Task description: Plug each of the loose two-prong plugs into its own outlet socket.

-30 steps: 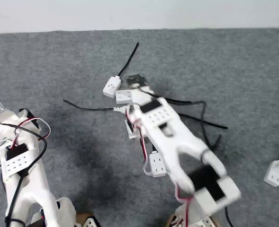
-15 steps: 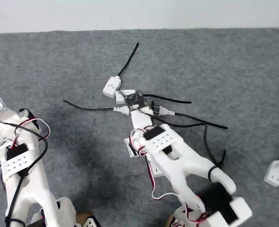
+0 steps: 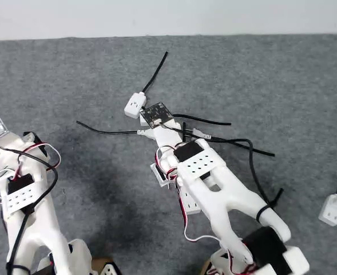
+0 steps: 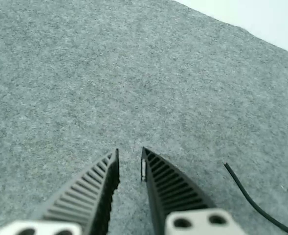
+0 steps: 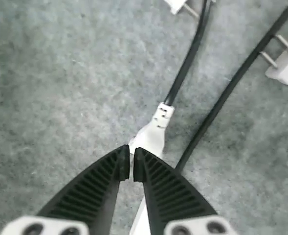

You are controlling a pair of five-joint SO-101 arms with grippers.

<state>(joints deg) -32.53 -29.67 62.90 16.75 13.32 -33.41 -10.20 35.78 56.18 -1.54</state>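
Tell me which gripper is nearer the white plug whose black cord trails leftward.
Right. The right gripper is just short of the white plug, fingertips over a white socket. The left gripper is over bare carpet, well off to its side.

Place: a robotics lab or test bench.
Desk: covered in grey, felt-like matting, the same surface in both wrist views.
Backdrop: a plain white wall along the far edge of the desk.
Machines: two white plastic arms side by side, the left arm and the right arm, with red, white and black wires looped outside their housings and a bare circuit board at one wrist.
Test pieces: small white outlet sockets on short black cords with free ends, and a loose white plug, scattered on the matting.
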